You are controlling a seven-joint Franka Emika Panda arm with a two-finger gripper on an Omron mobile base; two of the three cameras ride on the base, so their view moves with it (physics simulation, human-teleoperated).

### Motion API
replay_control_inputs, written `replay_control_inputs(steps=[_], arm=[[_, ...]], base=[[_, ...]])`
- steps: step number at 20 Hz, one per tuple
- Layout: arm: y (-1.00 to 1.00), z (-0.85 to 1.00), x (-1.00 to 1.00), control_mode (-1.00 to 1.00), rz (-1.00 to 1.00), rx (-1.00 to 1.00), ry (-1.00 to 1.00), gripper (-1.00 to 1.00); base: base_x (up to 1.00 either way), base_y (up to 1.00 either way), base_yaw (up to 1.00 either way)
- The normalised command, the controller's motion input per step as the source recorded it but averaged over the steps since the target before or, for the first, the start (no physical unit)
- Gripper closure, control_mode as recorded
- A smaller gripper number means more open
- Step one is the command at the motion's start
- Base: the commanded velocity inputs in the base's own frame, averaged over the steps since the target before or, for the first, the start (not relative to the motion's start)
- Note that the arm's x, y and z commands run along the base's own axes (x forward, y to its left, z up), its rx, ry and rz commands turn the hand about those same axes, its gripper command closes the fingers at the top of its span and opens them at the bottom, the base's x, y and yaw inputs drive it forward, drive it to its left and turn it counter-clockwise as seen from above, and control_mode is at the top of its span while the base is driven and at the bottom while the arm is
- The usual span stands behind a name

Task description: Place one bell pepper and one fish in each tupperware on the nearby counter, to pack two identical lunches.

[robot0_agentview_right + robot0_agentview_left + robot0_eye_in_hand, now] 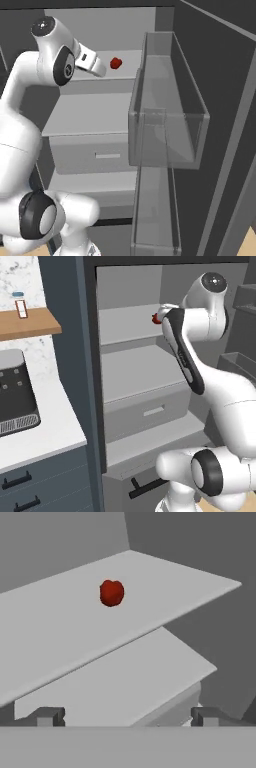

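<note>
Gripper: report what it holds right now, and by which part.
Nothing is held. The gripper is open with bare space between its fingertips, short of the red bell pepper, which sits alone and untouched on the upper fridge shelf.

- In the left base view the bell pepper (155, 318) on the fridge's upper shelf (127, 323) is mostly hidden behind the robot arm (187, 351) — only a red sliver shows at the arm's left edge.
- The coffee machine (15, 393) on the surface (50, 431) is cut off by the picture's left edge.
- The small jar (20, 304) on the wooden shelf (30, 323) is too small to read its label.
- In the right base view the lower door bin (155, 215) beneath the upper bin (167, 110) runs off the bottom edge.
</note>
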Motion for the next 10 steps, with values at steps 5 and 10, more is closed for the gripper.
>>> replay_control_inputs(steps=[5,10], arm=[[-0.03,-0.09,1.00,-1.00,0.06,-0.03,-0.01,-1.00],[-0.23,0.28,0.64,-1.00,0.08,-0.02,0.07,-1.00]], base=[[0.00,0.00,0.00],[0.00,0.00,0.00]])
